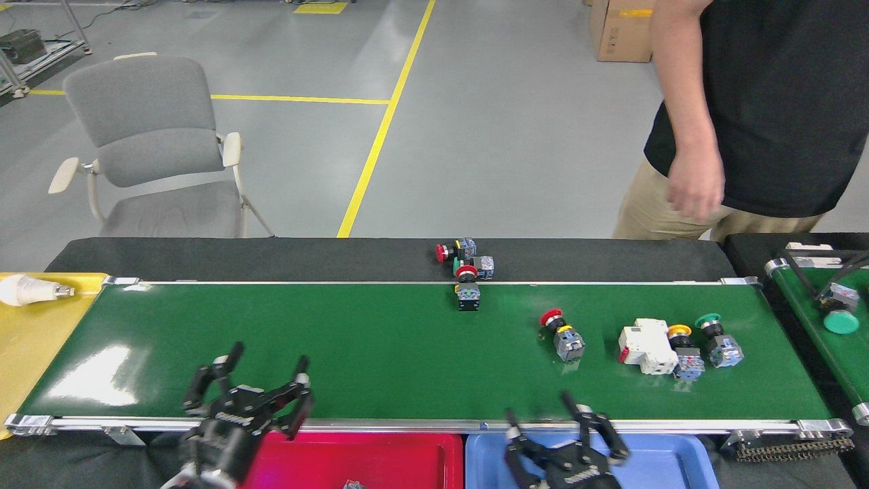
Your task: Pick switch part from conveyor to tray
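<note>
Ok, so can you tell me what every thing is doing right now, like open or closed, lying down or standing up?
Left end effector: open, empty, over the conveyor's near edge.
Right end effector: open, empty, above the blue tray.
Conveyor: carrying switch parts.
Red-capped switch part: lying on its side.
White breaker: lying on the belt.
Light bulb: lying in the yellow tray.
Chair: empty.

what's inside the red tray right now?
Most of the red tray shows bare floor. One small grey-blue part sits at the bottom edge, cut off by the frame. The left gripper covers the tray's left corner, so anything there is hidden.
</note>
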